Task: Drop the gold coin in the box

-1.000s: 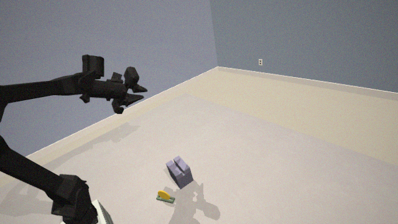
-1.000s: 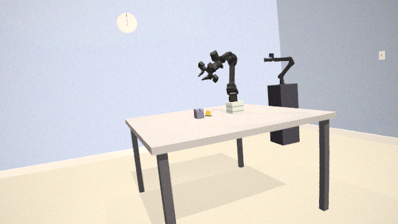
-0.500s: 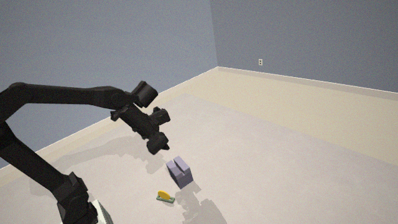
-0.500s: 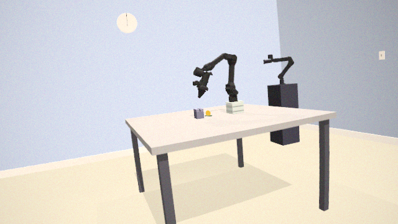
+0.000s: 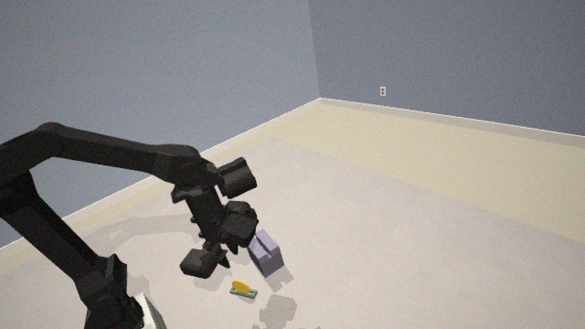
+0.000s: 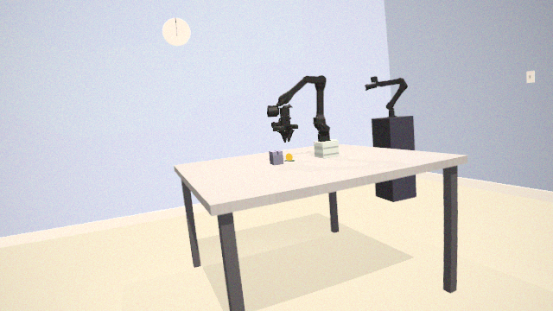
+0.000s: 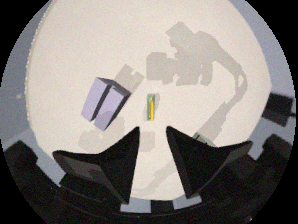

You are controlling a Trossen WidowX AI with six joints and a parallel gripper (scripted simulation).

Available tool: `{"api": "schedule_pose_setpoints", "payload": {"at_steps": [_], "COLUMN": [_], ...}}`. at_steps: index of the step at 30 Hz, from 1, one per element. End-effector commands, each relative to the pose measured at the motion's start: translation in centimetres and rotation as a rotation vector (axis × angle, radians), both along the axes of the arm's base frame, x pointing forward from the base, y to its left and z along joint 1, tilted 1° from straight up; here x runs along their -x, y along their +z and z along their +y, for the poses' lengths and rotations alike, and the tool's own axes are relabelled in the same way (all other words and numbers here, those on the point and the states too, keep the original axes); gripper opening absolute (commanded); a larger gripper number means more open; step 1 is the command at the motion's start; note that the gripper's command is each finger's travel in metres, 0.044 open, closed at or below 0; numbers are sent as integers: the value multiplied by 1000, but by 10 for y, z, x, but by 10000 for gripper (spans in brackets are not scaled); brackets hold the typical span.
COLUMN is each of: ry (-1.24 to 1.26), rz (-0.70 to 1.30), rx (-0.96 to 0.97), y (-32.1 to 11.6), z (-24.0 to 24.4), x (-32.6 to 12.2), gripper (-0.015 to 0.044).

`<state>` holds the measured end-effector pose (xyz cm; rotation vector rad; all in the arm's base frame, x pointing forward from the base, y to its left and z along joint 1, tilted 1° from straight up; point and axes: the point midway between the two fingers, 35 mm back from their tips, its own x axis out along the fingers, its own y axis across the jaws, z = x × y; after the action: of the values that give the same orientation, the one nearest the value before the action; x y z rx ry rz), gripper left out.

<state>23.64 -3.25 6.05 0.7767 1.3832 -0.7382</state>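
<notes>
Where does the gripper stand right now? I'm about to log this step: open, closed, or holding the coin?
Gripper: open, holding nothing, hanging above the table; the coin stands in its holder.

Coin (image 5: 240, 286) standing on edge in its holder (image 5: 243, 292) on the table (image 6: 346, 173), box (image 5: 265, 251) sitting just beside it and apart, gripper (image 6: 286, 137) hanging above both with fingers parted on nothing, arm's base block (image 6: 326, 149) sitting further back.
</notes>
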Motion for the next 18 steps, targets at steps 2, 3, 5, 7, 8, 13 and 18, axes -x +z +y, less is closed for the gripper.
{"api": "schedule_pose_setpoints", "payload": {"at_steps": [2, 3, 5, 7, 8, 13, 18], "ry": [-18, -18, -18, -18, -18, -18, -18], "rz": [16, 16, 16, 16, 16, 16, 16], "rx": [-9, -9, -9, -9, -9, -9, -9], "y": [-14, -27, -38, -38, -38, -53, -55], "z": [0, -1, -1, -1, -1, 0, 0], "x": [3, 4, 5, 5, 5, 4, 4], "gripper": [161, 161, 161, 161, 161, 161, 161]}}
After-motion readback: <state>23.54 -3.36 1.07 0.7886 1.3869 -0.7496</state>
